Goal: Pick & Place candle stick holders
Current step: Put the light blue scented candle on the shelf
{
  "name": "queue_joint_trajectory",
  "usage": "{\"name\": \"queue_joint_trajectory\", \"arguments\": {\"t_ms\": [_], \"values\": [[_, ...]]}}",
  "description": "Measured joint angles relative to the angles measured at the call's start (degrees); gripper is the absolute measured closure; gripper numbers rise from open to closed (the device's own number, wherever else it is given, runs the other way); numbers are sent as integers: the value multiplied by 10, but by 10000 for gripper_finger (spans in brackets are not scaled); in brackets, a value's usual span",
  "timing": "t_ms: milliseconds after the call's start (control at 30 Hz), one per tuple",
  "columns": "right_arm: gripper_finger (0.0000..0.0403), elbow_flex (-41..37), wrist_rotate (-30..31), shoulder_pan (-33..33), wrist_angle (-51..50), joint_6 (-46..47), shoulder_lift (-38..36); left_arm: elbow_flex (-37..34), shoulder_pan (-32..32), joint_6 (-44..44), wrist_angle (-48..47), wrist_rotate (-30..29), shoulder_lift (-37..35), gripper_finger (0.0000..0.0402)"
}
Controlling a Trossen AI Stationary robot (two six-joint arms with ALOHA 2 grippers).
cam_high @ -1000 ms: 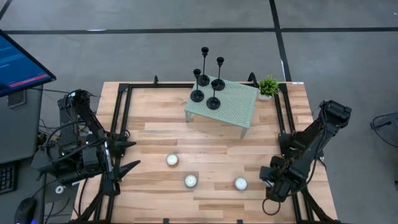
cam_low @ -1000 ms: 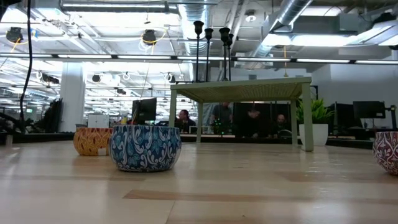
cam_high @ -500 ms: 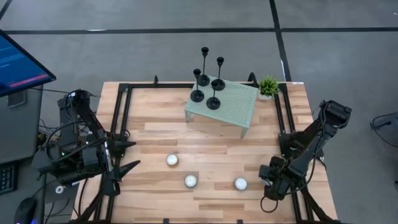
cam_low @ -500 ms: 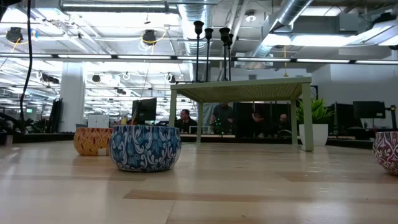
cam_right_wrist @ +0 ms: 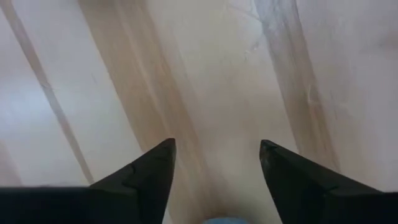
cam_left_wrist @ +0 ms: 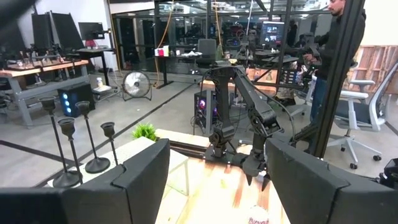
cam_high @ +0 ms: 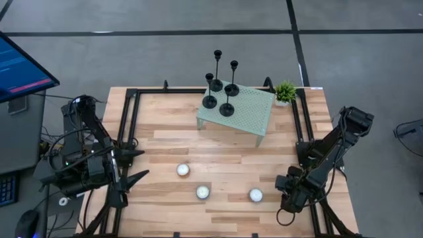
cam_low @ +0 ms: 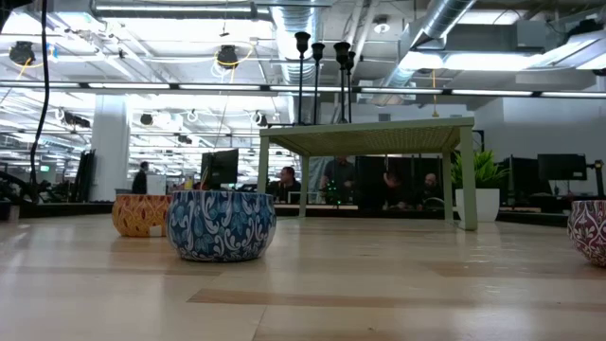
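Four candle stick holders (cam_high: 221,89) stand on the small table (cam_high: 254,116); both pincers gape empty.

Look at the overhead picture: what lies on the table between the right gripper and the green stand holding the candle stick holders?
Only bare wooden tabletop lies between the right gripper and the green stand bearing the candle stick holders; the high view shows this.

My two arms are matte black, built of blocky jointed links with loose black cables looping beside them. My fingers (cam_left_wrist: 140,180) are dark, flat-faced wedges, tapering to sharp points (cam_right_wrist: 158,168).
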Motion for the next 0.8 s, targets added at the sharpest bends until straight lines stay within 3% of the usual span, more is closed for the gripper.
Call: {"name": "queue_joint_trajectory", "arguments": {"t_ms": [167,333,433,633,800], "values": [[188,2,-24,-1,-3,6,-1,0,0,0,0,0,0,138],[150,47,-48,-31,-63,-16,-36,0,0,0,0,0,0,138],[108,80,-105,-67,-135,-47,-62,0,0,0,0,0,0,138],[14,95,-297,-162,-223,-130,-81,0,0,0,0,0,0,138],[22,95,-328,-225,-287,-239,-38,0,0,0,0,0,0,138]]}}
